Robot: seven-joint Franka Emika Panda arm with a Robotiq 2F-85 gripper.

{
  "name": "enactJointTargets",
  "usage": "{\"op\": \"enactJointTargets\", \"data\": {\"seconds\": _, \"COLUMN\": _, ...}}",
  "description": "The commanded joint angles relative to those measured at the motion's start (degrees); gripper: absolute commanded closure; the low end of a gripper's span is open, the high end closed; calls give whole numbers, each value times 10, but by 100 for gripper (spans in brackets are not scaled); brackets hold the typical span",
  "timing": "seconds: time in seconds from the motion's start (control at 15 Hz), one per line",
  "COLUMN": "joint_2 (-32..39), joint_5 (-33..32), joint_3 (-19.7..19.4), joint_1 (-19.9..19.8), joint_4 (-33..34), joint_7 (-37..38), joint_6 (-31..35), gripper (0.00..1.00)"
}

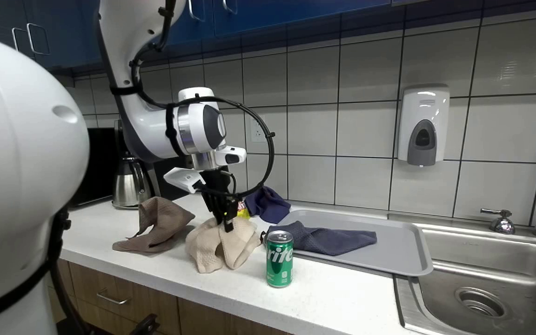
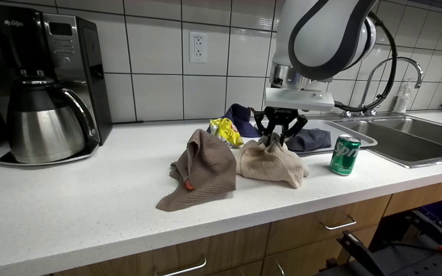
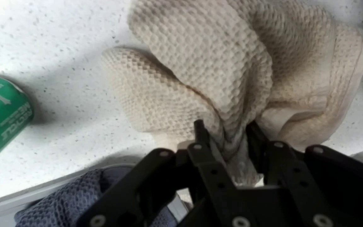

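Note:
My gripper [image 3: 225, 134] is opening around a bunched fold of a beige waffle-weave cloth [image 3: 206, 53]. In both exterior views the gripper [image 2: 275, 140] [image 1: 226, 225] points down at the cloth [image 2: 271, 165] [image 1: 221, 246]. The cloth's lower part spreads on the white counter. A brown cloth [image 2: 205, 172] lies crumpled beside it. A green Sprite can [image 1: 279, 260] stands upright on the counter, apart from the beige cloth; it also shows at the left edge of the wrist view [image 3: 2, 113]. A dark blue-grey cloth [image 1: 328, 239] lies on a grey tray [image 1: 389, 251].
A yellow snack bag [image 2: 226, 132] and a navy cloth [image 2: 242, 119] are near the tiled wall. A coffee maker with a steel carafe [image 2: 46, 130] stands at one end of the counter. A steel sink [image 1: 482, 260] adjoins the tray. The counter's front edge [image 2: 244, 218] is near the cloths.

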Motion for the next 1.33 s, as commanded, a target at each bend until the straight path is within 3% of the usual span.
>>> {"op": "enactJointTargets", "data": {"seconds": 0.0, "joint_2": -13, "joint_5": 4, "joint_3": 0, "joint_1": 0, "joint_4": 10, "joint_7": 1, "joint_6": -10, "gripper": 32}}
{"op": "enactJointTargets", "data": {"seconds": 0.27, "joint_2": -26, "joint_5": 15, "joint_3": 1, "joint_1": -4, "joint_4": 21, "joint_7": -8, "joint_6": -20, "gripper": 2}}
{"op": "enactJointTargets", "data": {"seconds": 0.33, "joint_2": -29, "joint_5": 19, "joint_3": 0, "joint_1": -5, "joint_4": 25, "joint_7": -10, "joint_6": -24, "gripper": 0}}
{"op": "enactJointTargets", "data": {"seconds": 0.67, "joint_2": -40, "joint_5": 28, "joint_3": -12, "joint_1": -8, "joint_4": 45, "joint_7": -10, "joint_6": -31, "gripper": 0}}
{"op": "enactJointTargets", "data": {"seconds": 1.27, "joint_2": -28, "joint_5": 35, "joint_3": -67, "joint_1": -15, "joint_4": 80, "joint_7": -13, "joint_6": -45, "gripper": 0}}
